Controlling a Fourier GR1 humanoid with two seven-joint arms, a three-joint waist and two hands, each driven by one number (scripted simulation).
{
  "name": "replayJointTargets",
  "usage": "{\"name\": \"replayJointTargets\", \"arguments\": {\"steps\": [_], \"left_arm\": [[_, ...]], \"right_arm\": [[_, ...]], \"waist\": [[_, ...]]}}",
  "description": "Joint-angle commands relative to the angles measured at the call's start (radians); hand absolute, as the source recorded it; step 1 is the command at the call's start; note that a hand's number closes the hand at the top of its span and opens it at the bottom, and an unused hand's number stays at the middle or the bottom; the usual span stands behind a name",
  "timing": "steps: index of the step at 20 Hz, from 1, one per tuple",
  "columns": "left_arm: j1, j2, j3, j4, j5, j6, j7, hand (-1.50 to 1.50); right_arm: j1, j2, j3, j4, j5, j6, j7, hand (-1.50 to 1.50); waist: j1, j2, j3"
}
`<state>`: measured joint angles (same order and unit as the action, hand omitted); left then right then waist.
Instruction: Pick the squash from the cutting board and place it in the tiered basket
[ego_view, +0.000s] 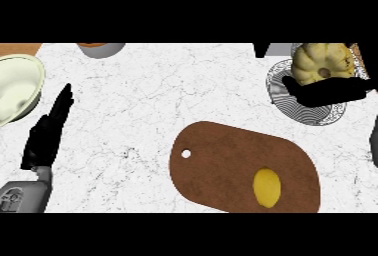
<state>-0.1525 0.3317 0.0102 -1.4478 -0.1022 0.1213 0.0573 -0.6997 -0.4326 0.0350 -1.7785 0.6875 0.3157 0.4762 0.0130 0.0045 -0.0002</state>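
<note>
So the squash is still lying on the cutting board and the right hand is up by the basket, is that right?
Not quite. The head view shows the squash already up at the basket, with the right hand curled against it. What still lies on the cutting board is a small yellow item. The right hand is indeed by the basket.

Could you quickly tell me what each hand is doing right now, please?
Left hand: open, fingers straight, holding nothing, at the left edge.
Right hand: shut on the squash, over the basket.
</note>
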Motion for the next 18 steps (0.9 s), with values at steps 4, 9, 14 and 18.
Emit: {"name": "replayJointTargets", "arguments": {"steps": [4, 9, 14, 18], "left_arm": [[0.012, -0.036, -0.011, 0.007, -0.026, 0.022, -0.024, 0.00], [-0.013, -0.017, 0.010, -0.018, -0.010, -0.022, 0.028, 0.00], [-0.007, -0.029, 0.014, 0.037, -0.039, -0.020, -0.031, 0.00], [0.034, -0.058, -0.010, -0.041, -0.052, -0.007, 0.020, 0.00]], "right_arm": [[-0.047, -0.127, -0.014, 0.268, 0.192, -0.120, -0.176, 1.50], [-0.147, -0.122, -0.045, 0.536, 0.226, -0.212, -0.319, 1.50], [-0.167, -0.162, -0.089, 0.660, 0.169, -0.170, -0.484, 1.50], [-0.177, -0.147, -0.110, 0.732, 0.130, -0.128, -0.535, 1.50]], "waist": [[0.002, 0.000, 0.000], [0.007, 0.000, 0.000], [0.001, -0.001, 0.000], [0.000, -0.003, 0.000]]}}
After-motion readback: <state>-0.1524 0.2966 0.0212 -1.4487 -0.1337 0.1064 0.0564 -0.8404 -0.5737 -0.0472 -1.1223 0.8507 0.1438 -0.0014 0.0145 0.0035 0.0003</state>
